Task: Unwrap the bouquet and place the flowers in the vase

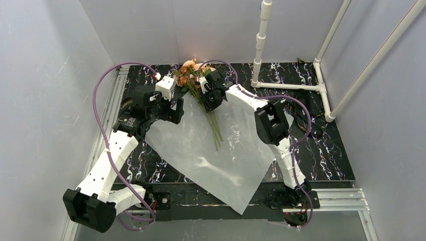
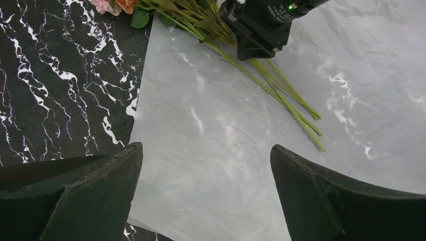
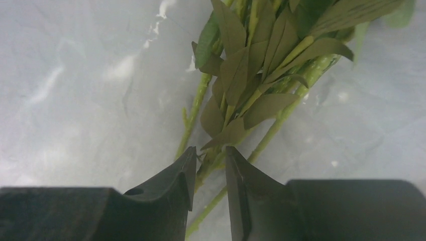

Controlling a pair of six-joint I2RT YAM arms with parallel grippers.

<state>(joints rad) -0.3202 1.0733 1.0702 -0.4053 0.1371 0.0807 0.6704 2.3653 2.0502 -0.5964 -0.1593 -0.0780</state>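
Your right gripper (image 3: 211, 175) pinches the flowers (image 3: 251, 65) low on their stems, left gripper (image 2: 206, 165) gaping empty; gather every stem before lifting.

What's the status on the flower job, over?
Left claw open above flat white paper sheet. Right claw clamped on stems of pink and orange artificial roses. Vase not in view.

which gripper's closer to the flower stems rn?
Right. The right gripper is on the flower stems, jaws clamped around them just below the leaves. The left gripper hovers open over the paper wrap, off to the stems' side, touching nothing.
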